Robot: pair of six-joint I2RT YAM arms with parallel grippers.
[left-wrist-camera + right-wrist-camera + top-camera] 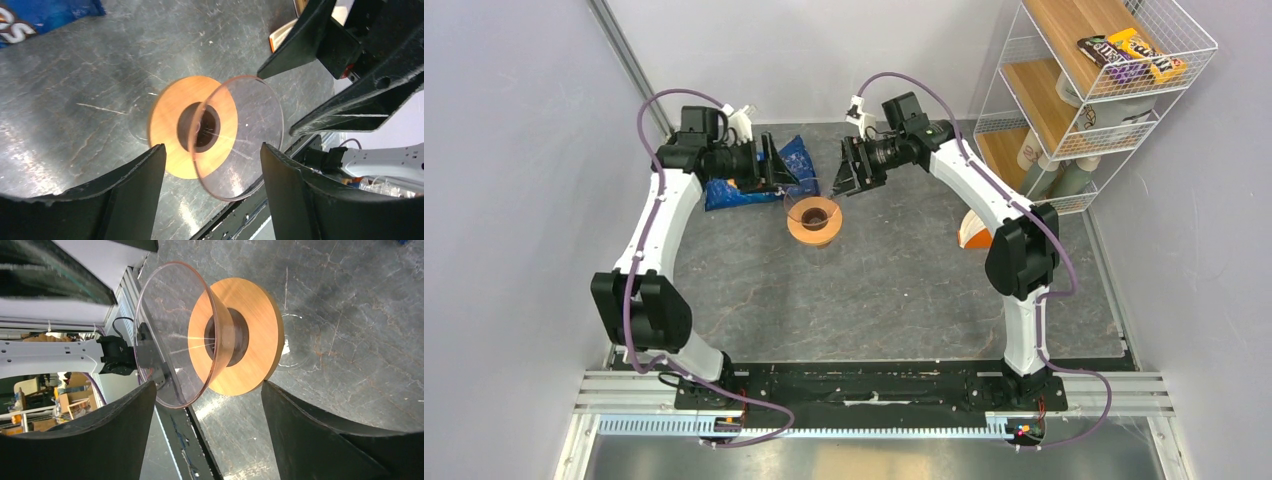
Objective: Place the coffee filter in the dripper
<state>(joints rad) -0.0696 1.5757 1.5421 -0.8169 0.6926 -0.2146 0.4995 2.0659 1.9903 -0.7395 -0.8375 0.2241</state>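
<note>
dripper (814, 222) upright on table (894, 290); both jaws spread

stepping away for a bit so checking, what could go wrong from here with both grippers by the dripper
1. The left gripper and right gripper hang open close beside the dripper; a swing could tip or shove it.
2. Its clear cone is nearly see-through, so a finger may clip the rim.
3. No coffee filter is in the dripper and both jaws are empty, so the step may be missed.
</note>
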